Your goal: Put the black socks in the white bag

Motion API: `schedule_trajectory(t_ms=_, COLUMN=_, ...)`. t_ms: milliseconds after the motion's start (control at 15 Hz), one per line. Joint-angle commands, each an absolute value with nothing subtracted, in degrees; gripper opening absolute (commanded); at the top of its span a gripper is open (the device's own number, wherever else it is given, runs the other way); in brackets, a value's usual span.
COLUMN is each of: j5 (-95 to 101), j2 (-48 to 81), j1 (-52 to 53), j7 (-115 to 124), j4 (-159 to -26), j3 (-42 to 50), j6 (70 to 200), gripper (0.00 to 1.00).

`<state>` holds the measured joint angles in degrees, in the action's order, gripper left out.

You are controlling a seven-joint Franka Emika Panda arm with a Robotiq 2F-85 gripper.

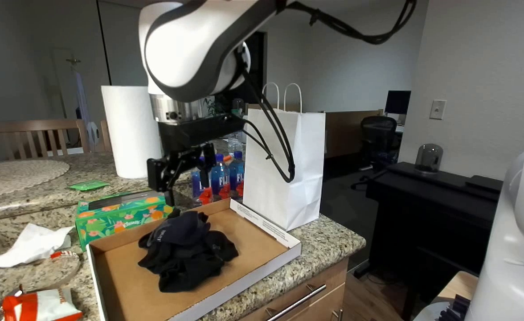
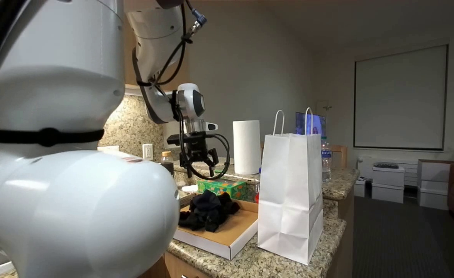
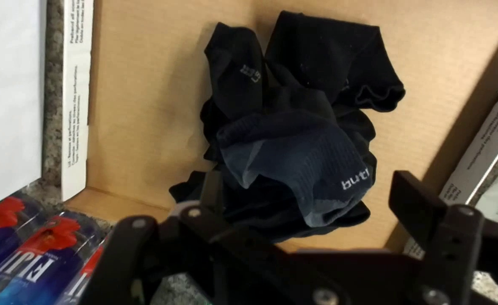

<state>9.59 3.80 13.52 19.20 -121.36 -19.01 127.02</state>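
The gripper [image 3: 307, 190] hangs pointing down above the tray [image 1: 255, 234], spread wide with nothing held; the width is probably meant to let it close around a good fold of cloth. The black socks [image 1: 186, 252] lie inside the tray in a loose heap, the topmost one dark blue and lettered. The tray's low walls, I'd guess, are there to corral the pile while leaving it easy to reach from above. Just beside the tray, a strip of bench [image 1: 333, 240] between them, the white bag [image 1: 302, 191] stands upright with its handles up, likely for a short carry. I can't see into it. Off the tray's adjoining edge is a tissue box [image 1: 126, 218], and near the corner between stand water bottles [image 1: 219, 176], which a trailing sock might brush.
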Motion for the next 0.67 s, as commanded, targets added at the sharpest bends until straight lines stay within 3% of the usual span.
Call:
schedule_trajectory(t_ms=0, j5=11.15, j2=9.66, j1=15.6, j7=24.07, j4=-118.4, j3=-16.76, j6=128.18, gripper=1.0)
schedule_trajectory(t_ms=267, j5=10.05, j2=13.95, j1=17.65, j7=27.3, j4=-116.07, j3=-14.66, j6=130.95, gripper=1.0)
schedule_trajectory(t_ms=333, j5=10.01, j2=14.51, j1=18.19, j7=27.89, j4=-115.56, j3=-14.19, j6=131.28, gripper=0.75)
schedule_trajectory(t_ms=400, j5=10.01, j2=15.1, j1=18.66, j7=28.45, j4=-115.03, j3=-13.71, j6=131.51, gripper=0.74)
schedule_trajectory(t_ms=600, j5=9.84, j2=17.13, j1=19.76, j7=29.24, j4=-113.37, j3=-12.48, j6=131.27, gripper=0.54)
